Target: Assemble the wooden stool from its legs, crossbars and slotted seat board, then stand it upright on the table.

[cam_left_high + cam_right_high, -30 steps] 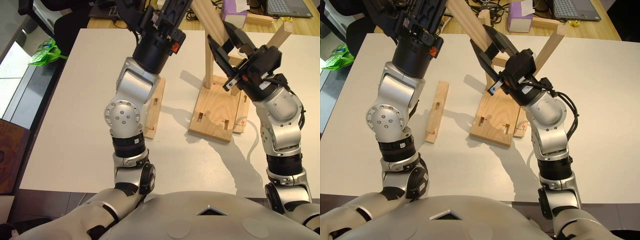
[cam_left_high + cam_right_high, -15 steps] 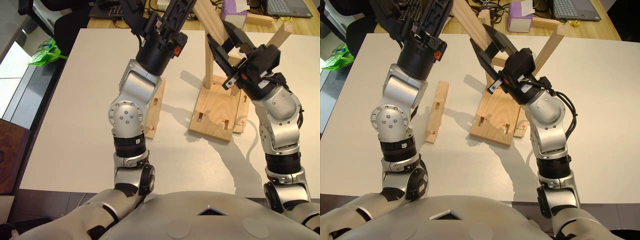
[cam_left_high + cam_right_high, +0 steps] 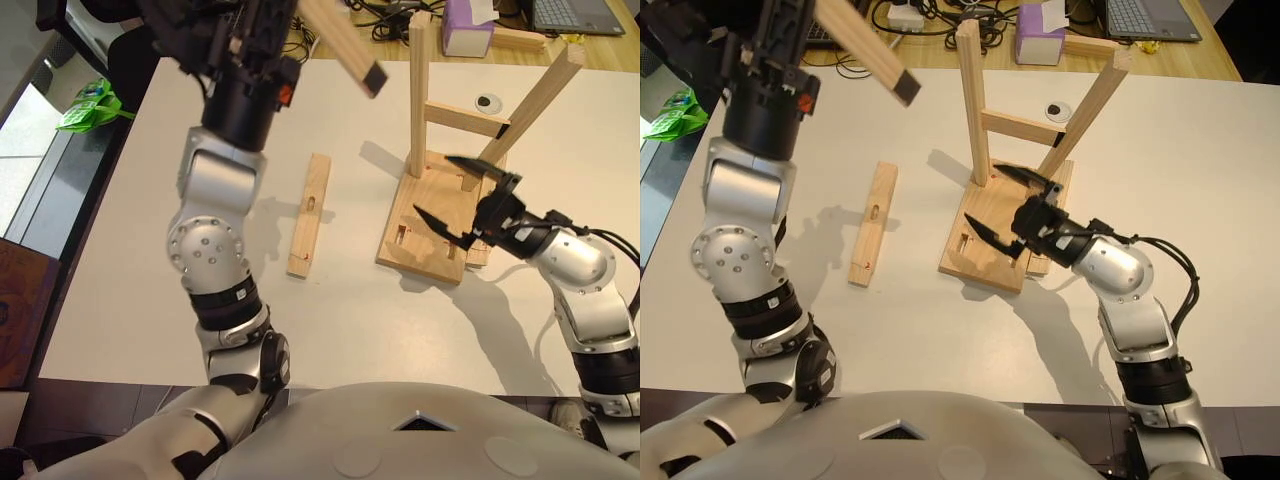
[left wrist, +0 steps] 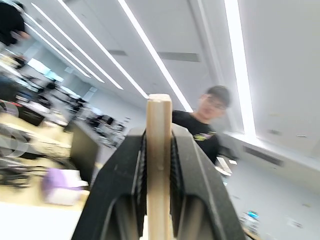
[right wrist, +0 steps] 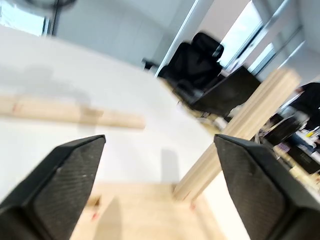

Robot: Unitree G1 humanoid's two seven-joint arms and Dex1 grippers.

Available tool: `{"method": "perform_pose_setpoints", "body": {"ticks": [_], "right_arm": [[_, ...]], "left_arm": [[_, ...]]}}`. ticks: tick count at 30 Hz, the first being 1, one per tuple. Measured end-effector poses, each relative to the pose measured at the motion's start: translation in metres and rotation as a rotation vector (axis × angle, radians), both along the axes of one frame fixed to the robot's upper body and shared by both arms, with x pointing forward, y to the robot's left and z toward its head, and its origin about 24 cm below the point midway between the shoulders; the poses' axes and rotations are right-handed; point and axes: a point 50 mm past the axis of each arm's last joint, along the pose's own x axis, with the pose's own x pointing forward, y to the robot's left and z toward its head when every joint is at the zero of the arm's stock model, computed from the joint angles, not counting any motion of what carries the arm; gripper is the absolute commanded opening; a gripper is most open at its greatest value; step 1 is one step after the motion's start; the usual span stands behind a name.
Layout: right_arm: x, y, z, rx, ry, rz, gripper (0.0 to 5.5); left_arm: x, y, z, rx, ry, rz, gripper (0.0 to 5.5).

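Note:
The slotted seat board (image 3: 425,238) lies flat on the white table. Two legs stand in it, one upright (image 3: 418,90) and one tilted (image 3: 540,100), joined by a crossbar (image 3: 465,118). My right gripper (image 3: 455,195) hovers open just above the board's near part, and its wrist view shows the board (image 5: 140,210) between the spread fingers. My left gripper (image 4: 159,145) is shut on a second wooden crossbar (image 3: 345,45), held high over the table's far left. A loose slotted leg (image 3: 310,215) lies left of the board.
Another wood piece (image 3: 487,238) pokes out under the board's right edge. A small round object (image 3: 488,101) lies behind the legs. A purple box (image 3: 468,25), cables and a laptop (image 3: 575,12) sit on the desk beyond. A green bag (image 3: 90,105) hangs off the left edge.
My left arm has swung left and carried its crossbar away from the standing legs. My right gripper has dropped from beside that crossbar to just above the seat board, and has opened.

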Motion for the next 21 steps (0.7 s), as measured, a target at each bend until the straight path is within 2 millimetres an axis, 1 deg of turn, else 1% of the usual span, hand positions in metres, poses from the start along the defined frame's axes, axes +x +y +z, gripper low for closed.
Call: {"method": "perform_pose_setpoints", "body": {"ticks": [2,4,6,8,10,13,14,16,18,21], "right_arm": [[-0.004,0.001,-0.007,-0.022,-0.002,0.012,4.74],[-0.004,0.001,-0.012,-0.034,-0.017,-0.001,5.11],[-0.003,0.002,-0.017,-0.029,-0.027,-0.028,5.39],[-0.005,0.005,-0.024,-0.045,-0.022,-0.024,5.40],[-0.009,0.006,-0.037,-0.077,0.005,-0.019,5.40],[-0.006,0.003,-0.049,-0.106,0.054,0.001,5.40],[-0.001,0.004,-0.048,-0.115,0.048,0.017,5.40],[0.008,0.005,-0.041,-0.116,0.008,0.030,5.40],[0.013,0.006,-0.039,-0.113,-0.006,0.034,5.40],[0.012,0.009,-0.040,-0.106,-0.001,0.058,5.40]], "left_arm": [[-0.003,0.013,-0.009,0.064,0.035,0.104,0.41],[-0.006,0.024,-0.020,0.144,0.071,0.205,0.41],[-0.009,0.036,-0.034,0.221,0.117,0.327,0.41],[-0.010,0.039,-0.044,0.277,0.146,0.392,0.41],[-0.012,0.041,-0.056,0.322,0.179,0.440,0.41],[-0.018,0.045,-0.072,0.320,0.232,0.524,0.41],[-0.021,0.047,-0.075,0.326,0.239,0.554,0.41],[-0.022,0.050,-0.074,0.342,0.220,0.593,0.41],[-0.022,0.052,-0.073,0.351,0.207,0.619,0.41],[-0.023,0.055,-0.074,0.353,0.206,0.651,0.41]]}}
